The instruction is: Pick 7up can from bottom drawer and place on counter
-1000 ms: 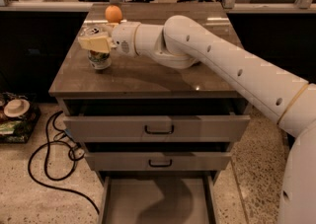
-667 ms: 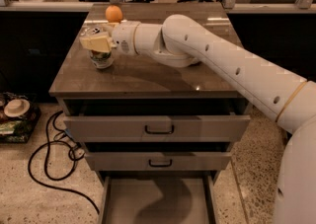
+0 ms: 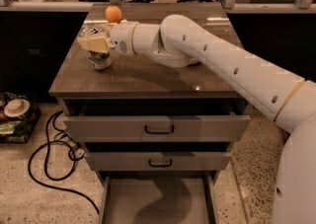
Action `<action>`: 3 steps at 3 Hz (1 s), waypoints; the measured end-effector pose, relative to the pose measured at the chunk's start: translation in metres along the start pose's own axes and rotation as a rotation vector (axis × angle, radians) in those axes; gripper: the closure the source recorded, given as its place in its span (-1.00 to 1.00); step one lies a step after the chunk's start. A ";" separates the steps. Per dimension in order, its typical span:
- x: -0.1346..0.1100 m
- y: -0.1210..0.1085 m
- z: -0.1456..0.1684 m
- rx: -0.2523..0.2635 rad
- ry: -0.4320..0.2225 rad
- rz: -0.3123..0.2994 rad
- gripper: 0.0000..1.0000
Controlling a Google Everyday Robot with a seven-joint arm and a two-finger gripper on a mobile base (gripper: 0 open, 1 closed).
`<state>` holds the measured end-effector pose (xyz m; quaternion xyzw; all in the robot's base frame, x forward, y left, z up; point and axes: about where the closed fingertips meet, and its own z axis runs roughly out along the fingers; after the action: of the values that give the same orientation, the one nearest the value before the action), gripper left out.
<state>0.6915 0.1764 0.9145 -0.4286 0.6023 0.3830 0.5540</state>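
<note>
The 7up can (image 3: 99, 59) stands upright on the left part of the counter (image 3: 163, 77), its silver top above my gripper's near finger. My gripper (image 3: 94, 43), with tan fingers, reaches in from the right on the white arm and is opening around the can's upper part. The bottom drawer (image 3: 158, 201) is pulled out below the two handled drawers, and its flat grey floor shows nothing but the arm's shadow.
An orange fruit (image 3: 113, 13) sits at the counter's back left, just behind the gripper. The two drawers with black handles (image 3: 159, 129) are partly pulled out. A black cable (image 3: 49, 161) and a box of items (image 3: 15, 117) lie on the floor to the left.
</note>
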 end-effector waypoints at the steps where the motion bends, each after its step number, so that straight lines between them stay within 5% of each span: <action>1: 0.000 0.002 0.002 -0.004 0.000 0.000 -0.23; 2: -0.001 0.004 0.004 -0.008 -0.001 0.000 -0.72; 3: -0.001 0.006 0.006 -0.013 -0.001 0.000 -1.00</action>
<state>0.6881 0.1842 0.9150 -0.4319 0.5994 0.3869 0.5518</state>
